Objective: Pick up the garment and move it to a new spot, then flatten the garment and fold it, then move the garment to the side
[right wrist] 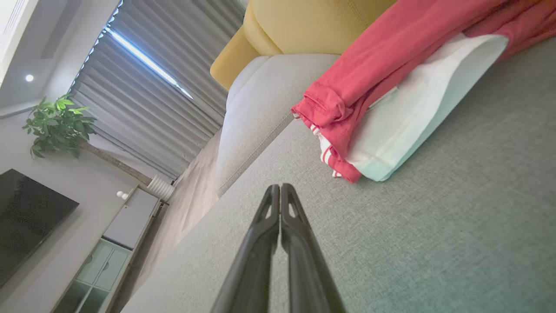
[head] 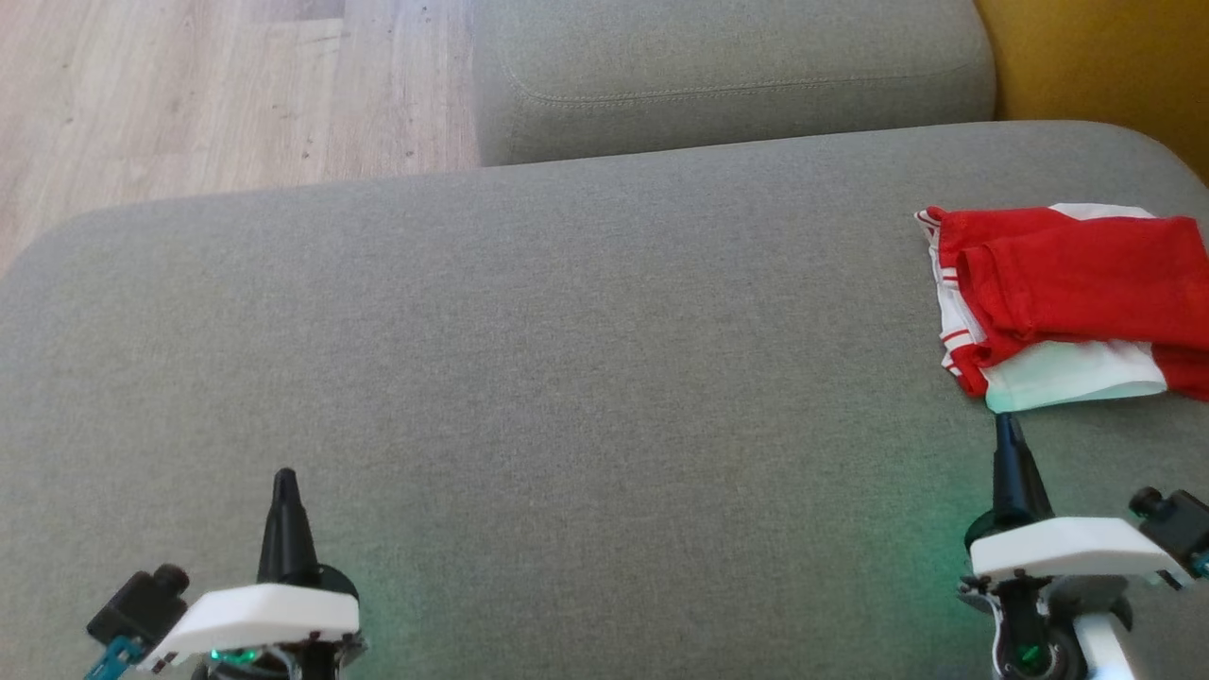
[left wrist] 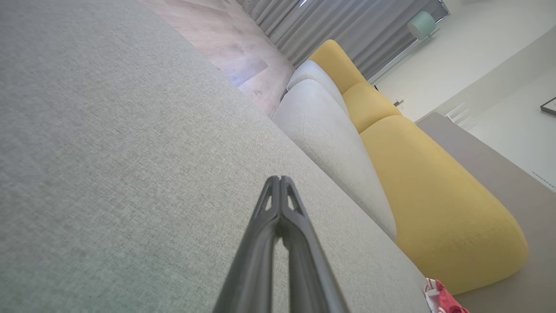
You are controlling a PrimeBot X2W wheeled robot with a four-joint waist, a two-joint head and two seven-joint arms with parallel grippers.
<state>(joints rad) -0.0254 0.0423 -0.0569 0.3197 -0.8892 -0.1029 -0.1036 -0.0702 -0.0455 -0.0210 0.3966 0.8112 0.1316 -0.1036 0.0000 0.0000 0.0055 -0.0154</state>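
A grey sofa cushion [head: 567, 359] stands beside a wooden floor [head: 189, 85]. A folded red-and-white garment [head: 1067, 283] lies at its far right. The left gripper [head: 284, 477] and the right gripper [head: 1007, 422] are closed, both empty.

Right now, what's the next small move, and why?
Likely just ease the right tool back a little: the garment already lies folded at the right side of the cushion, and this tool, shut and empty, points at its near white edge.

Nothing here can be read: no lettering, label, brand or number shows on anything, near or far, from where I stand.
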